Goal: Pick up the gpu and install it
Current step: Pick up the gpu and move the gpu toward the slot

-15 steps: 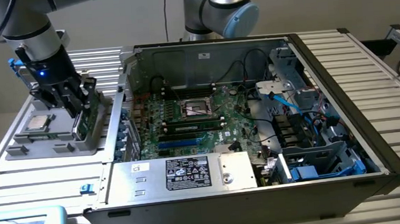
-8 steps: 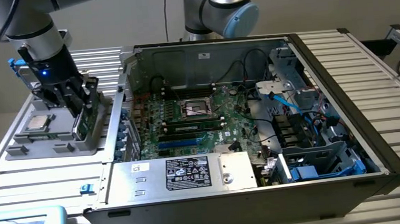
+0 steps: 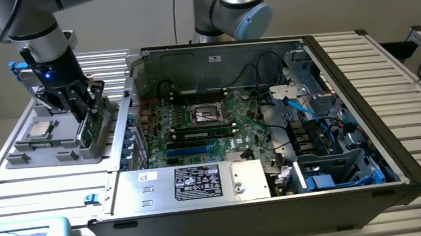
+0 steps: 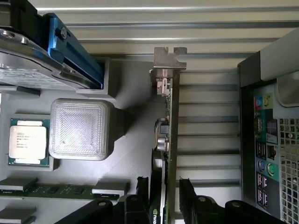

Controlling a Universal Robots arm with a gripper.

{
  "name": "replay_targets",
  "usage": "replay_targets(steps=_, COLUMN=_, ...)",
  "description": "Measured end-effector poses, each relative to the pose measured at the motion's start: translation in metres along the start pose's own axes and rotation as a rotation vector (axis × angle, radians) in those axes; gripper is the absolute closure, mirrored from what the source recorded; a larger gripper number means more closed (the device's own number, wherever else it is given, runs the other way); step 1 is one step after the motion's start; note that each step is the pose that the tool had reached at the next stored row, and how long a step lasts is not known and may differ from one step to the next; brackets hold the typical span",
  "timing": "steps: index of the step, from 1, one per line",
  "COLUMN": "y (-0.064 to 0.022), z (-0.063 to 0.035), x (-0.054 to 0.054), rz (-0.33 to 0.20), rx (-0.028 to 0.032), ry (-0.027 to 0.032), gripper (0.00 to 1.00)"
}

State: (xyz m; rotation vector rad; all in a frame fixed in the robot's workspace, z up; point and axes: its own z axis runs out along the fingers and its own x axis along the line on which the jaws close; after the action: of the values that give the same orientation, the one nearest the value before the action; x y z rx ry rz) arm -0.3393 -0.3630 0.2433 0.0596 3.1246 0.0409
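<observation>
The gpu (image 4: 171, 122) stands on edge in a slot of the grey parts tray (image 4: 126, 154), seen edge-on: a green board, a black cooler on one face, and the silver bracket (image 4: 168, 63) at its far end. My gripper (image 4: 164, 187) straddles the card, one black finger on the cooler side and one finger (image 4: 187, 198) on the board side, with a thin gap showing there. In the exterior view the gripper (image 3: 84, 113) reaches down onto the gpu (image 3: 87, 131) in the tray (image 3: 50, 156), at the exterior view's left of the open computer case (image 3: 356, 85).
The tray also holds a CPU (image 4: 28, 141), a memory stick (image 4: 51, 190) and a silver drive with blue clips (image 4: 70, 46). The case's motherboard (image 3: 203, 124) lies exposed, with blue slots (image 3: 190, 148) near the power supply (image 3: 200, 183). A second arm (image 3: 233, 10) stands behind the case.
</observation>
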Motion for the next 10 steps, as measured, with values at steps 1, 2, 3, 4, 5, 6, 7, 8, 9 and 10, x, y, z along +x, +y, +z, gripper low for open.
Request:
replay_targets(steps=1, y=0.0, z=0.0003, x=0.0, rz=0.012, rx=0.0001, ry=-0.0004, gripper=0.6)
replay_targets(steps=2, y=0.0001, z=0.0004, x=0.0, rz=0.019, rx=0.0002, ry=-0.0005, gripper=0.6)
replay_targets(steps=3, y=0.0001, z=0.0004, x=0.0, rz=0.019, rx=0.0002, ry=-0.0005, gripper=0.6)
replay_targets(steps=4, y=0.0001, z=0.0004, x=0.0, rz=0.019, rx=0.0003, ry=-0.0005, gripper=0.6)
replay_targets(steps=5, y=0.0006, z=0.0005, x=0.0, rz=0.019, rx=0.0001, ry=-0.0007, gripper=0.6)
replay_targets(steps=6, y=0.0025, z=0.0006, x=0.0001, rz=0.019, rx=0.0002, ry=-0.0008, gripper=0.6)
replay_targets(steps=7, y=0.0045, z=0.0006, x=0.0002, rz=0.019, rx=0.0004, ry=-0.0007, gripper=0.6)
replay_targets(steps=8, y=0.0064, z=0.0006, x=0.0003, rz=0.019, rx=0.0003, ry=-0.0007, gripper=0.6)
replay_targets(steps=9, y=0.0076, z=0.0007, x=0.0005, rz=0.019, rx=0.0003, ry=-0.0007, gripper=0.6)
replay_targets(steps=10, y=0.0077, z=0.0006, x=0.0015, rz=0.019, rx=0.0004, ry=-0.0006, gripper=0.6)
